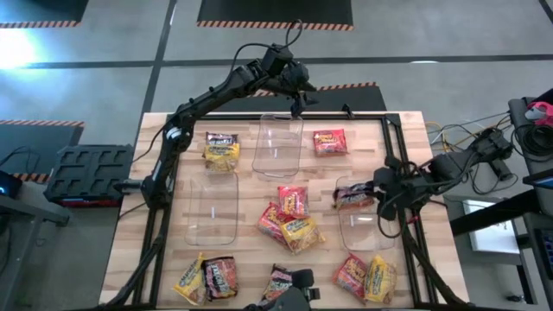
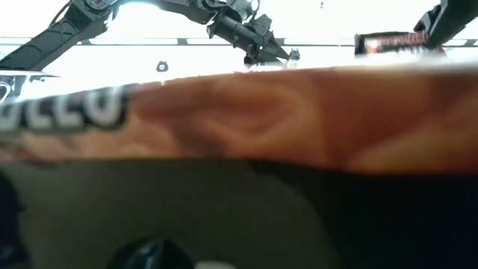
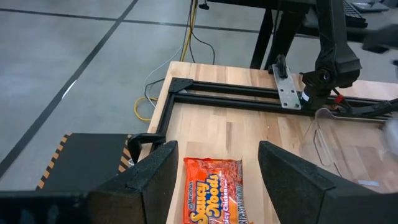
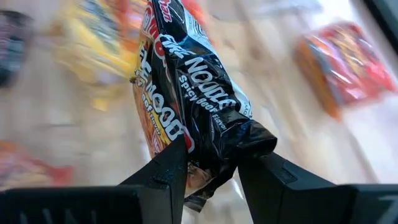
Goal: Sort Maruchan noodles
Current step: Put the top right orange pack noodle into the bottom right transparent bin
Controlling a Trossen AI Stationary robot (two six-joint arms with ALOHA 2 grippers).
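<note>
My right gripper (image 4: 211,152) is shut on a dark brown-black Maruchan packet (image 1: 352,197), held near the far end of the right clear bin (image 1: 363,226). My left gripper (image 3: 217,152) stands open at the far edge, above the table. A red packet (image 3: 213,186) lies flat below, between its fingers and untouched. More red, yellow and dark packets lie flat on the table: a pile at the centre (image 1: 289,220), a pair at the far left (image 1: 222,149) and others along the near edge (image 1: 207,278). My right gripper pinches one crumpled end of the dark packet (image 4: 219,138) between its two fingers. The fingers slant down from the table's right side. The packet reaches out beyond the fingertips toward the table's middle, lifted clear of the table (image 2: 392,42).
Two more clear bins stand on the table, one at the far middle (image 1: 278,142) and one at the left (image 1: 213,207). A black metal frame (image 3: 249,93) runs along the far and right edges. A packet lies right in front of the low camera (image 2: 239,112) and hides most of that view.
</note>
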